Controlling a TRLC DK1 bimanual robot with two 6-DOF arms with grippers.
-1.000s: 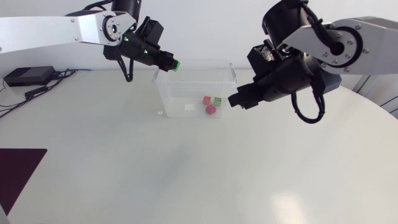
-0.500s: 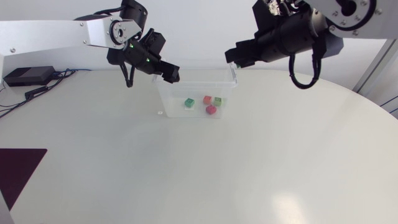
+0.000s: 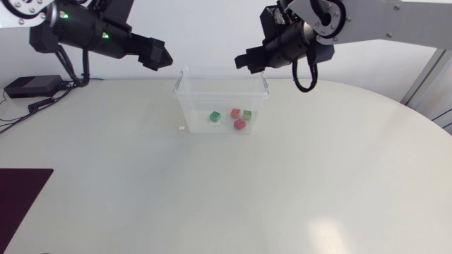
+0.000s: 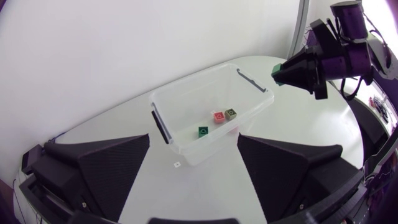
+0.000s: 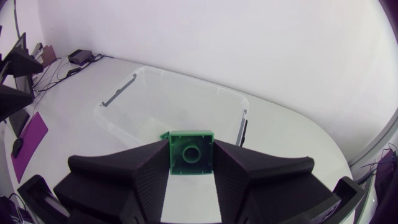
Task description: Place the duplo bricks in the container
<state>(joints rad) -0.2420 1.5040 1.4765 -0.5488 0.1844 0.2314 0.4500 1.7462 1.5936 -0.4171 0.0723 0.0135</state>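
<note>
The clear plastic container point(image 3: 182, 106) stands at the back middle of the table. Inside lie a green brick point(image 3: 215, 117), a red brick point(image 3: 235, 113), an olive-green brick point(image 3: 247, 114) and a pink-red brick point(image 3: 240, 124). My left gripper point(image 3: 161, 58) hangs open and empty, up and to the left of the container; the left wrist view shows its fingers point(image 4: 118, 162) wide apart. My right gripper point(image 3: 244, 63) hovers over the container's back right corner, shut on a green brick point(image 5: 191, 152). That brick point(image 4: 277, 68) also shows at its tip in the left wrist view.
A black box with cables point(image 3: 32, 86) lies at the table's back left edge. A dark purple mat point(image 3: 21, 194) covers the front left corner. A small white tag point(image 3: 181, 128) sits just in front of the container.
My left gripper opened and its green brick dropped into the container; the arm then pulled back up and to the left. My right arm rose and swung left over the container with its brick.
</note>
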